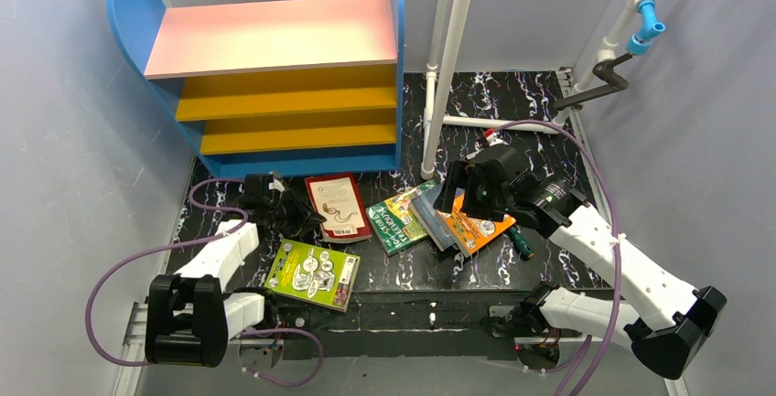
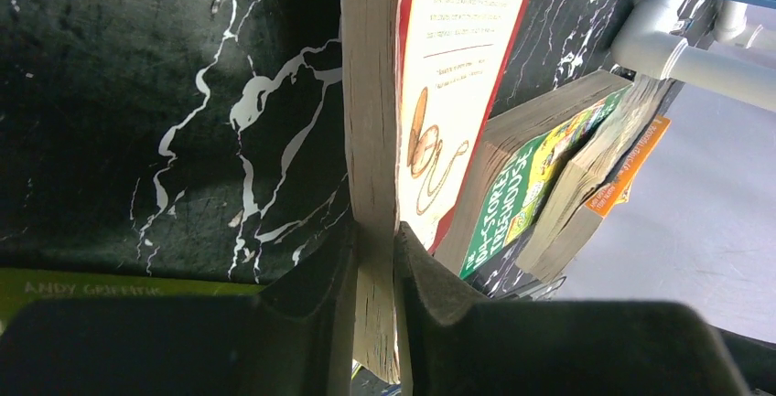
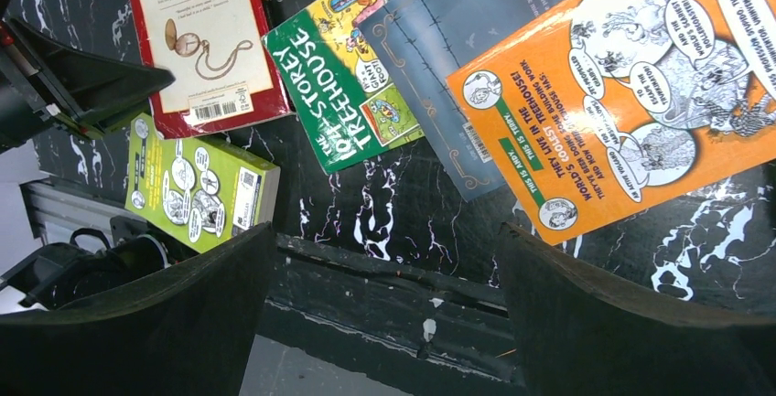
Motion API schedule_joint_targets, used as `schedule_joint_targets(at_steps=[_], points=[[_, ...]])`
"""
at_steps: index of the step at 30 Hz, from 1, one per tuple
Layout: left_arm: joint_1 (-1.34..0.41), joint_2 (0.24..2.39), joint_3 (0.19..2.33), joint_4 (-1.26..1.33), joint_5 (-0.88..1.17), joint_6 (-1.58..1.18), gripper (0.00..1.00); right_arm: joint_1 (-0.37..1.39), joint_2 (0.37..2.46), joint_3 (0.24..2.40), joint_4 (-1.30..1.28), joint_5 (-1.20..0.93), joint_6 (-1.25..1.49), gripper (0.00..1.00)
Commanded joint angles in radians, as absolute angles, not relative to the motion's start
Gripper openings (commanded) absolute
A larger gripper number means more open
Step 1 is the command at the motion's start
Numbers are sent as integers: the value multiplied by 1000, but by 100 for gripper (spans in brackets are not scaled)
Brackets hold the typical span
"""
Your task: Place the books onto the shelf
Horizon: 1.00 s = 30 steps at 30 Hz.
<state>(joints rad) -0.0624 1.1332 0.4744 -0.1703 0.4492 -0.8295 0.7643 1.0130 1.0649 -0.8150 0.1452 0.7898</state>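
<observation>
Clamping the page edge of the red-bordered paperback with the white panel (image 2: 448,76), the left gripper (image 2: 375,259) stood shut on it, one dark finger (image 2: 302,295) on each side of the paper block with no gap showing. That book lay on the black white-veined tabletop (image 1: 476,94) just in front of the blue-sided bookcase with the pink top board and yellow shelves (image 1: 274,85), none of whose boards carried a book. The lime-green cartoon paperback (image 1: 313,273) lay near the left arm, beside the red one. The right gripper (image 3: 384,314) hung with its fingers spread wide, holding and touching nothing, above a fanned pile: the green paperback with white lettering (image 3: 343,94), the dark blue paperback (image 3: 439,85) overlapping it, and the orange illustrated paperback (image 3: 622,94) on top.
</observation>
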Motion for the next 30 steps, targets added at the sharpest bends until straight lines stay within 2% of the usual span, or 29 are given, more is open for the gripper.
schedule_joint_targets(at_steps=[1, 7, 14, 19, 24, 30], points=[[-64, 1081, 515, -244, 448, -817, 0, 769, 1015, 1055, -769, 112, 799, 97], [-64, 1008, 520, -314, 471, -874, 0, 768, 1026, 1092, -774, 121, 760, 97], [-64, 878, 570, -441, 494, -928, 0, 770, 1041, 1047, -610, -73, 808, 97], [-65, 872, 631, -508, 551, -905, 0, 779, 1091, 1063, -567, -112, 821, 96], [-64, 839, 679, -542, 615, -873, 0, 782, 1109, 946, -313, -257, 959, 96], [-65, 775, 723, -574, 698, -900, 0, 795, 1153, 864, -96, -315, 1115, 93]])
